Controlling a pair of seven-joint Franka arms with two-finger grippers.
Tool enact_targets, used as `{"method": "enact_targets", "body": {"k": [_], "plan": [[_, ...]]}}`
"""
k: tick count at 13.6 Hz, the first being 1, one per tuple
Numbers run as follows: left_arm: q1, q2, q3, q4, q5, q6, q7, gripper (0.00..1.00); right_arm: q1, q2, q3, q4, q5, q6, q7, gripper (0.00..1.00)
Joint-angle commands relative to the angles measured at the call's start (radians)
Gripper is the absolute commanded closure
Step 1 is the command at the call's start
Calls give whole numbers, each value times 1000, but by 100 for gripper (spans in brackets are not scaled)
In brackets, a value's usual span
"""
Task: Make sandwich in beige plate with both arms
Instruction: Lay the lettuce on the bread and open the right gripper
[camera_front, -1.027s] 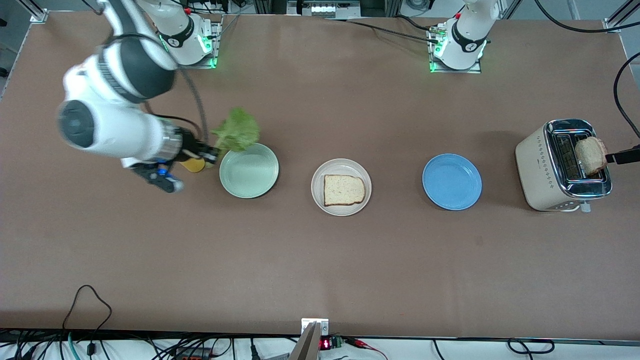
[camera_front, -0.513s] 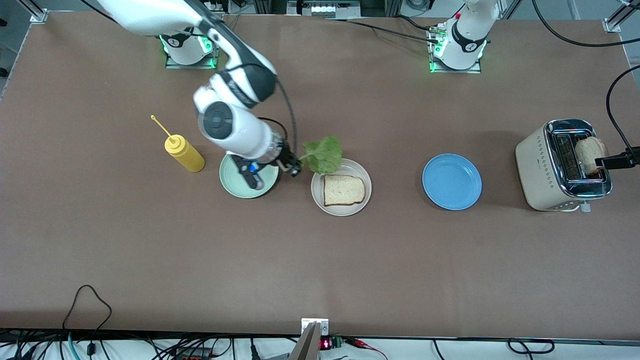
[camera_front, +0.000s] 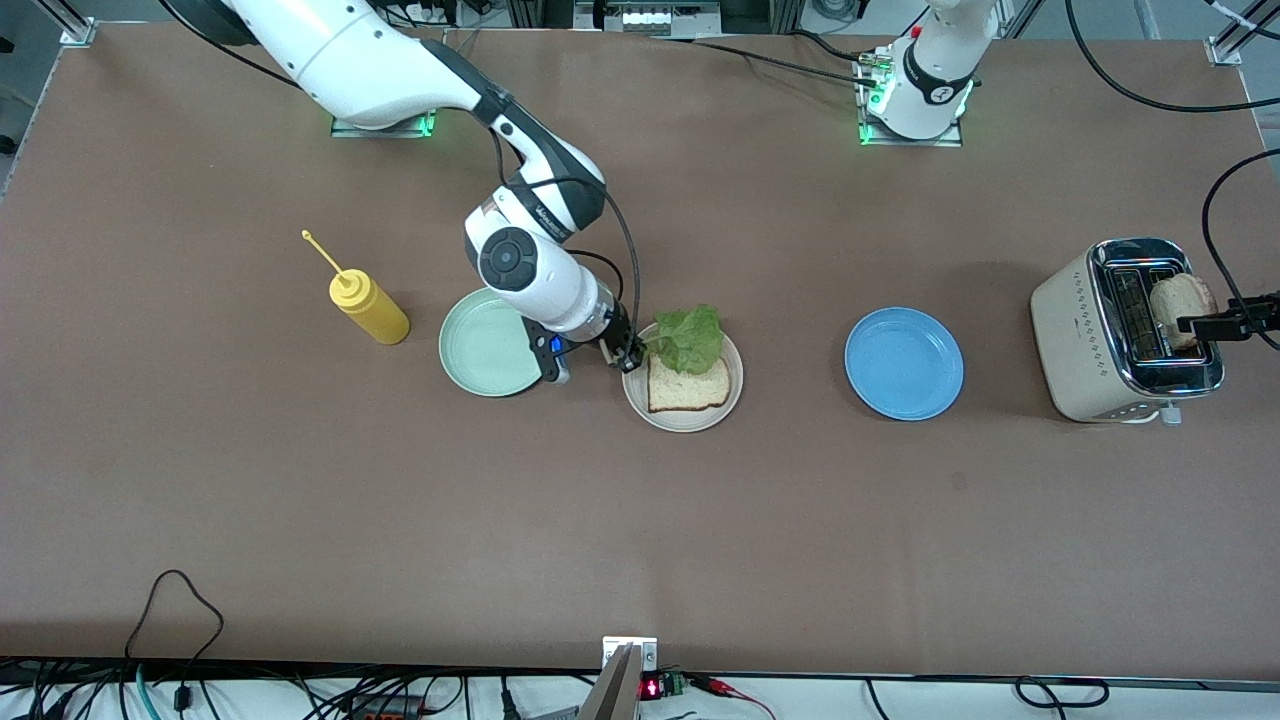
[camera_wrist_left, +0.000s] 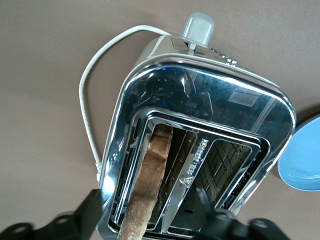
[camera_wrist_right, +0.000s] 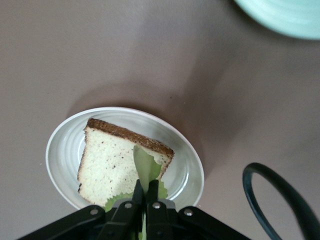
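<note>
Lettuce over the beige plate, second slice at the toaster.

I have the right gripper over the rim of the beige plate, its jaws pinched tight on the stem of the lettuce leaf, which hangs above the bread slice lying flat in that plate near the middle of the surface. My left gripper is at the toaster by the edge of the surface at the left arm's end, its jaws set either side of the toast slice standing in a slot; they do not grip it yet. The mint-green plate, blue plate and yellow mustard bottle stand in line with the beige plate.
</note>
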Motion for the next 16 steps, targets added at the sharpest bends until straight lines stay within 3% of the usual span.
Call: {"method": "enact_targets", "body": {"k": [1,4,7,9,11,12,13,16], "plan": [[7,20,-9,23,13,-16,19,44,30,56,-30,63,-6,42,33,100],[14,20,-9,21,13,-19,20,63,31,82,-39,93,-1,59,40,100],[22,20,-9,18,11,-25,20,69,33,99,-50,106,-1,93,54,100],[27,20,-9,9,11,-27,22,83,45,105,-50,107,-1,95,54,96],[27,14,-10,13,7,-64,22,95,42,104,-54,109,-1,102,56,66],[28,11,-12,19,2,-85,22,99,41,101,-54,107,1,102,59,25],[28,8,-15,19,1,-87,23,99,39,94,-54,107,1,96,74,0],[27,-9,-21,39,-2,-102,71,99,15,50,-54,107,-8,51,68,0]]}}
